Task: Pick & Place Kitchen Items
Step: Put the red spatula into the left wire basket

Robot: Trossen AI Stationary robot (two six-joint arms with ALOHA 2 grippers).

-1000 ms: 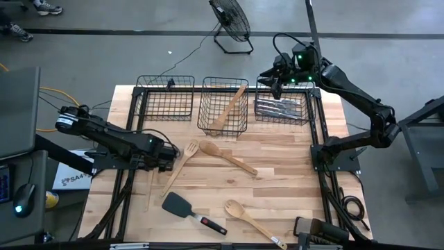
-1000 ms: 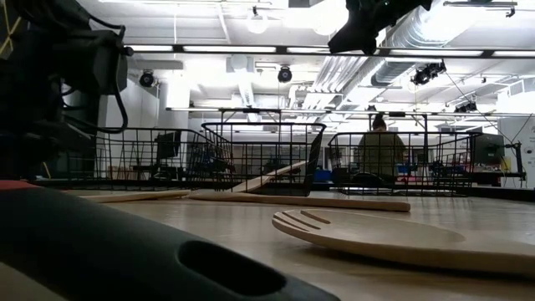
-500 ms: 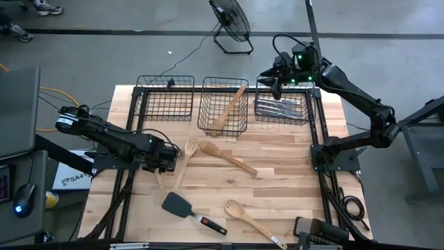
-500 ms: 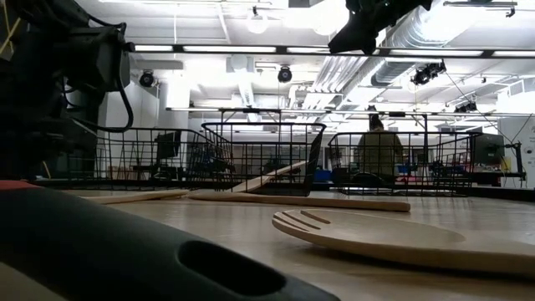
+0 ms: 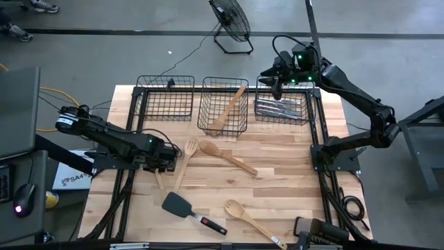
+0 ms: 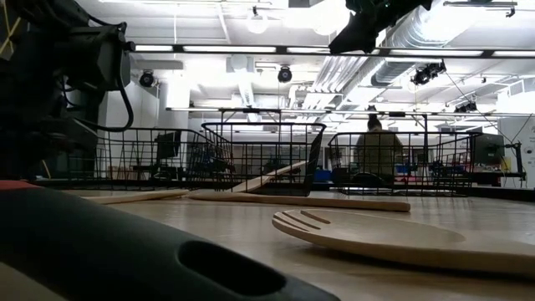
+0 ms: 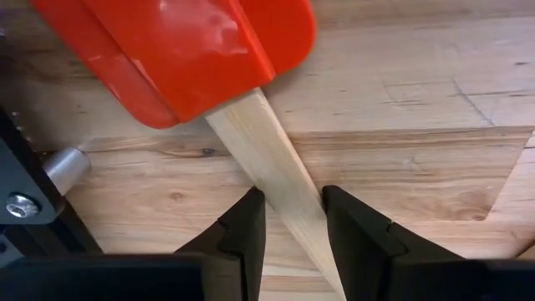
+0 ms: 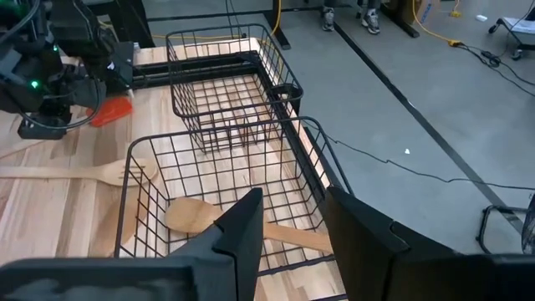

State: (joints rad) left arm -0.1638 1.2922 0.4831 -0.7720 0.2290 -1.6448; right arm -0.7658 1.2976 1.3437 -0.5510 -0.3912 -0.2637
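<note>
A red-headed spatula [image 7: 180, 50] lies flat on the table at its left side, its wooden handle's free end [image 5: 158, 180] pointing toward the near edge. My left gripper [image 7: 292, 201] [image 5: 162, 161] stands over it, shut on the handle. A wooden fork [image 5: 183, 165] lies just right of it. A wooden spoon [image 5: 229, 158], a black turner [image 5: 182, 205] and a second wooden spoon [image 5: 253, 222] also lie on the table. My right gripper [image 5: 276, 89] [image 8: 292, 201] hangs open above the far right basket [image 5: 283, 104], holding nothing. My left gripper pinches the spatula's wooden handle [image 7: 280, 188] between its two fingers, a short way below the red head. The fingers come from above, pointing down, and lie across the handle. The spatula lies flat on the table.
Three black wire baskets stand along the far edge: the left one [image 5: 166, 97] empty, the middle one [image 5: 223, 104] with a wooden spoon [image 5: 229, 110], the right one with silver cutlery [image 5: 277, 107]. A black frame rail [image 7: 33, 192] runs close to the left gripper.
My left gripper has shut on the spatula's handle. The handle's free end has swung a little toward the table's right. The wooden fork's handle end has also swung right while its head stayed in place.
</note>
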